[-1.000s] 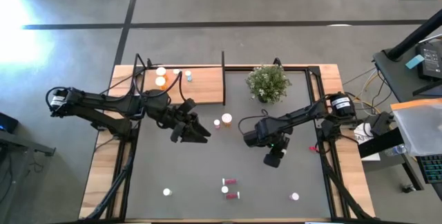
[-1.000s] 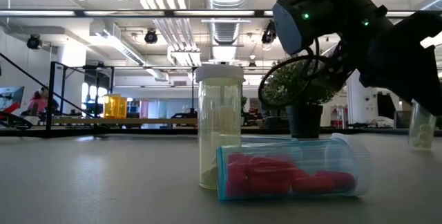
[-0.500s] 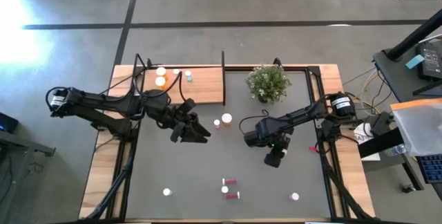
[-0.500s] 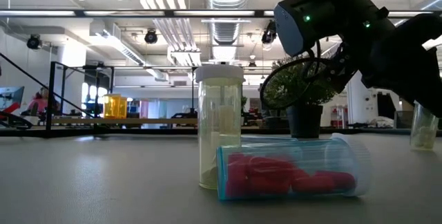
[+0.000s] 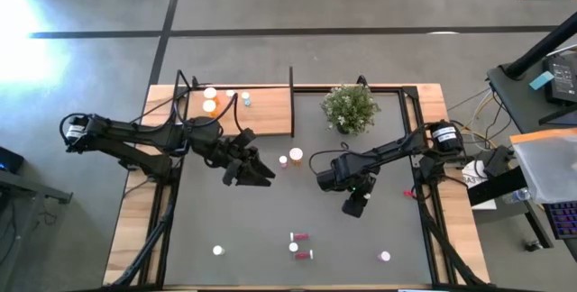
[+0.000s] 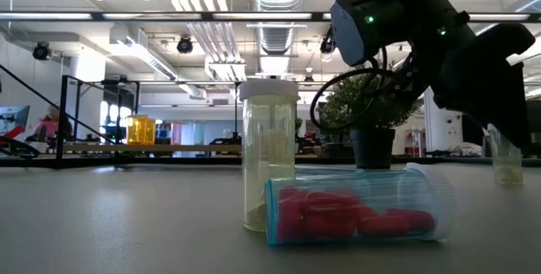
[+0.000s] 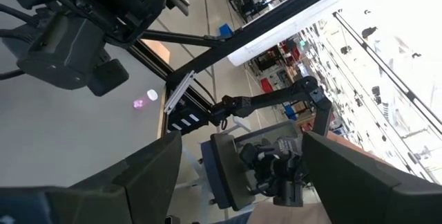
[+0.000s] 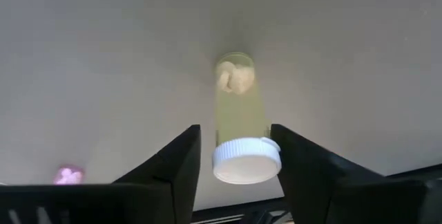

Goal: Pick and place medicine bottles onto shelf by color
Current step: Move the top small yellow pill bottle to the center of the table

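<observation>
The bench [image 5: 270,229] is a wooden top covered by a big dark grey mat, sitting on a grey concrete floor with dark seams. From the low view the room behind is a big open workshop: exposed ducts, ceiling lights, racks way back.

The shelf [image 5: 270,112] is a light wooden board at the far edge of the mat with a thin dark upright at its right end. A few bottles are already on its left part: orange bottles [image 5: 210,100] and a pale blue one [image 5: 246,100]. A potted plant [image 5: 350,108] stands just right of it.

On the mat, an orange bottle [image 5: 296,155] stands near the middle. At the near side there's a yellowish bottle [image 6: 269,156] upright with something pale in the bottom, and touching it a clear bottle lying on its side [image 6: 355,205] packed with red pills. A pink one [image 5: 385,257] sits off to the right.

The right claw [image 5: 353,205] hangs over the mat right of centre, fingers spread on either side of a yellow bottle [image 8: 243,131] standing upright with pale lumps in it; can't tell if they touch it. The left claw [image 5: 256,173] hovers left of centre, spread wide and empty.
</observation>
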